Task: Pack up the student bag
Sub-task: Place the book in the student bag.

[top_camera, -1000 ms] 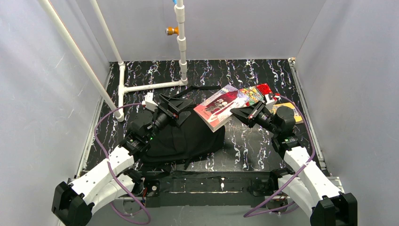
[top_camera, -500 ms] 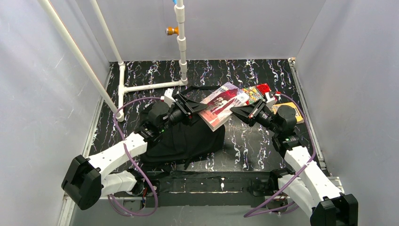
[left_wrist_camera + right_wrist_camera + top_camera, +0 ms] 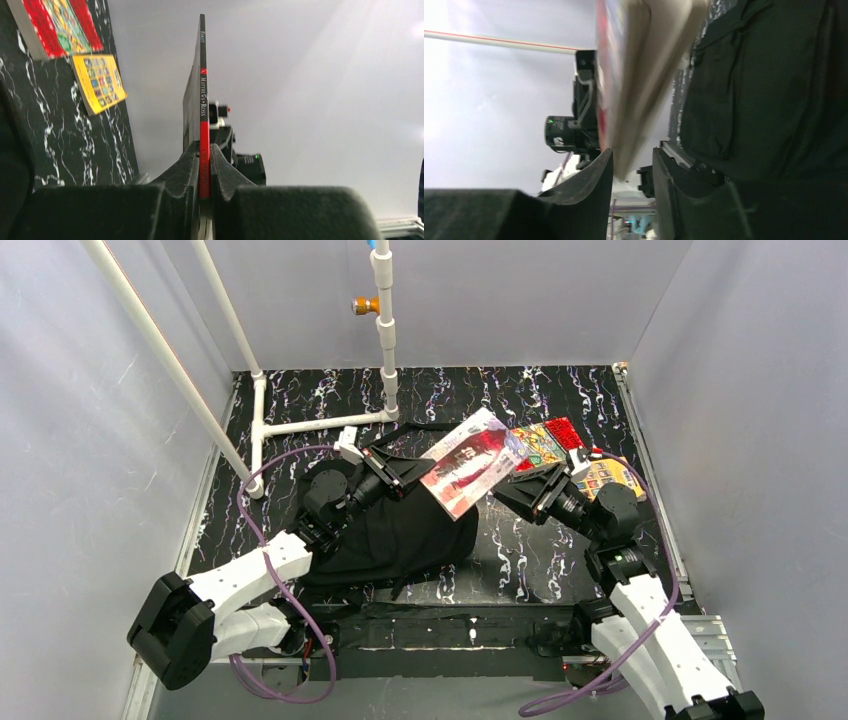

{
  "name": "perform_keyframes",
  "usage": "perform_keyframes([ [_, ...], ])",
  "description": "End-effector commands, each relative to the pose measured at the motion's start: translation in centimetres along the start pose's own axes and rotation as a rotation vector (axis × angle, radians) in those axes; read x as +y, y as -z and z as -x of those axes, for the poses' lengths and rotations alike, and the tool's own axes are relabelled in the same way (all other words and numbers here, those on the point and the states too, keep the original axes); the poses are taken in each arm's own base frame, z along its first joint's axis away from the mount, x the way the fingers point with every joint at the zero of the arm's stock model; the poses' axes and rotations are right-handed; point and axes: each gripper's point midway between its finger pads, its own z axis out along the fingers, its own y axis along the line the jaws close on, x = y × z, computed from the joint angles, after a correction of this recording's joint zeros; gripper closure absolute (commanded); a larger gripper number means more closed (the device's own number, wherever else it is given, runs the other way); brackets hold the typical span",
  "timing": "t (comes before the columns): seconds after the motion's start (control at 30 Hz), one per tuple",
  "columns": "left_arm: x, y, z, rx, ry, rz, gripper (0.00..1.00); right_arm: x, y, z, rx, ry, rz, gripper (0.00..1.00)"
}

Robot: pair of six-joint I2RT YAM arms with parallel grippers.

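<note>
One book [image 3: 470,462] aloft, two lying, one student bag [image 3: 400,535]

The student bag [image 3: 400,535] lies on the table [image 3: 500,560], left of centre and toward the near edge. Above its far-right corner hangs the held book [image 3: 468,462], tilted. Its left edge is in the left gripper [image 3: 405,472], and its right edge is free, just off the open fingers of the right gripper [image 3: 528,488]. 2 more lie on the table behind and to the right — a second book [image 3: 545,445] just beside it, a third book [image 3: 608,473] farther right. A pipe frame [image 3: 320,423] stands at the far left.
</note>
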Motion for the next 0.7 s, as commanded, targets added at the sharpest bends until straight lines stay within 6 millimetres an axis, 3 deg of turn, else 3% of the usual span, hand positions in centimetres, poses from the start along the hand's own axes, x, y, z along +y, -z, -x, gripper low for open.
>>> perform_keyframes([
  [0.0, -3.6, 0.3, 3.4, -0.165, -0.019, -0.115, 1.00, -2.7, 1.6, -0.7, 0.004, 0.134, -0.158, 0.48],
  [0.13, -2.4, 0.2, 4.3, -0.177, 0.092, -0.054, 1.00, -6.4, 3.3, -0.3, 0.035, 0.278, -0.406, 0.28],
  [0.23, -0.6, 0.2, 4.2, -0.140, 0.162, 0.059, 1.00, -6.9, 3.8, 0.3, 0.053, 0.381, -0.468, 0.19],
  [0.43, 0.9, 0.5, 3.2, -0.052, 0.238, 0.137, 1.00, -3.0, 2.4, 1.0, 0.023, 0.458, -0.308, 0.12],
  [0.57, 1.4, 0.3, 2.2, 0.020, 0.258, 0.155, 1.00, -2.0, 1.8, 1.9, -0.057, 0.409, -0.253, 0.13],
  [0.67, 1.0, 0.0, 1.1, 0.102, 0.195, 0.147, 1.00, -1.2, 1.1, 2.2, -0.118, 0.338, -0.145, 0.02],
])
